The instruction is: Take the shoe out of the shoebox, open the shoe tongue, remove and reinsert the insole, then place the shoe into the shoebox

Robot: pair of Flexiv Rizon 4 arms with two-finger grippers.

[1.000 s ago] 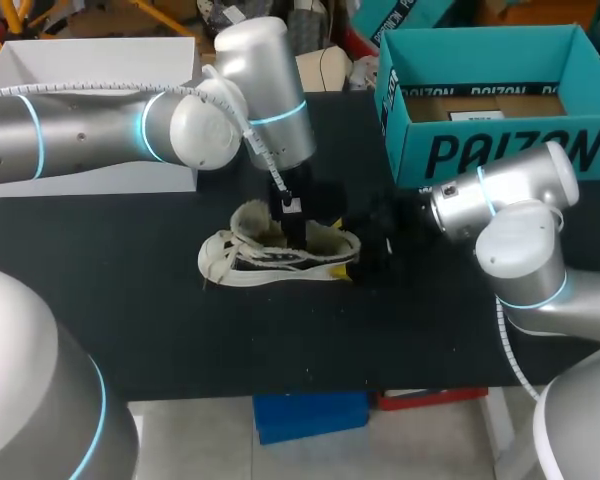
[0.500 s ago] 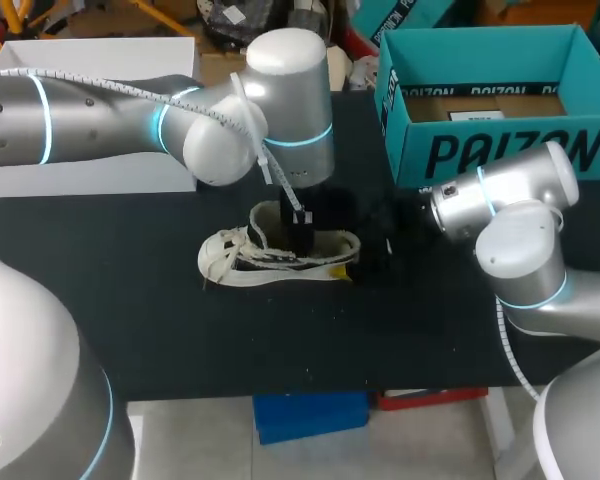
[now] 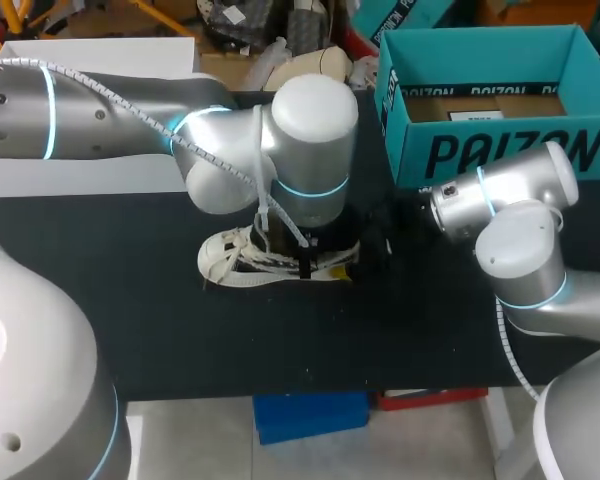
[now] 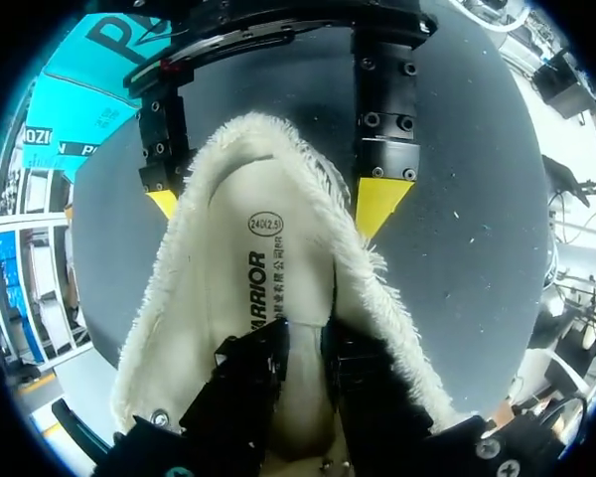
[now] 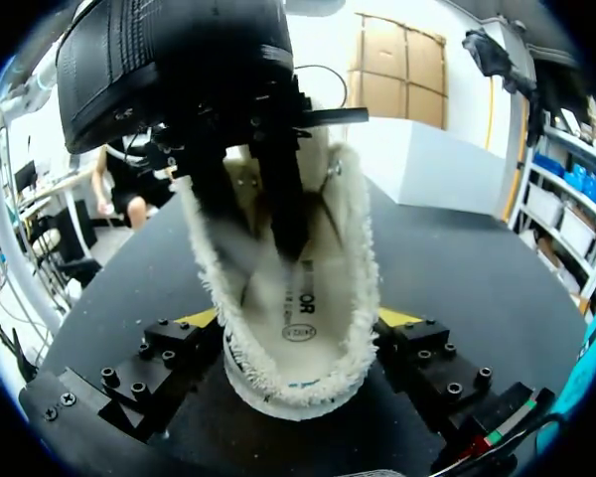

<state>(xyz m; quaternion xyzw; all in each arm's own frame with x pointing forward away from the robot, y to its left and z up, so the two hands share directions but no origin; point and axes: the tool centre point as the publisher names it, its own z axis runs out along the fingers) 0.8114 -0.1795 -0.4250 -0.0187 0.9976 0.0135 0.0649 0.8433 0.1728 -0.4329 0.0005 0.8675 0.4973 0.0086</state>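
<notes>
While the shoe (image 3: pixel 245 262) sits mid-frame on the table, outside the shoebox (image 3: pixel 500 150) at upper right, the right gripper (image 5: pixel 300 323) clamps its heel; the left gripper (image 4: pixel 303 348), fingers narrowly apart, probes the insole (image 4: pixel 268 248); removal seems underway; next, pinch an edge and lift.

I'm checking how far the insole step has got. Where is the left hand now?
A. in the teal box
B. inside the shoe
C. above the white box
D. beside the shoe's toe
B: the left wrist view shows the left hand down inside the shoe, right over the insole.
</notes>
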